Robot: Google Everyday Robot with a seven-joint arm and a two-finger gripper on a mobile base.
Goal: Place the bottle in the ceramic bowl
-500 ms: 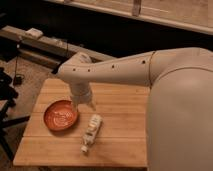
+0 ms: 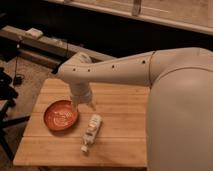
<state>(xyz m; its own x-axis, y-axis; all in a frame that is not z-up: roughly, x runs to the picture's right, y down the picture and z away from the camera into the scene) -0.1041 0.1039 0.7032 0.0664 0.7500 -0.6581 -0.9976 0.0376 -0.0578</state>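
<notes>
**Camera view (1 view)**

1. Bottle [image 2: 92,129]. Slim and whitish-cream, with a narrow neck, pale cap and darker label. It lies on its side on the tabletop [image 2: 125,112], cap toward the near edge, just right of the bowl [image 2: 49,120]. Whether they touch cannot be told. Judged light, stiff and smooth-skinned, so likely to roll or slip. The best hold looks to be across the wider body, not the neck.
2. Bowl. Shallow, round and plate-like, in orange-red glaze with a pale swirl at centre. Hard and glossy, probably prone to chipping. Nothing lies in it.
3. Tabletop. Pale wooden planks with visible seams and a matte finish.
4. Tool [image 2: 84,105]. It sits at the end of the white arm [image 2: 120,70], hanging above the tabletop between bowl and bottle, near the bottle's base end. Its 2 tips stand apart with a gap between them, and it holds nothing.
</notes>
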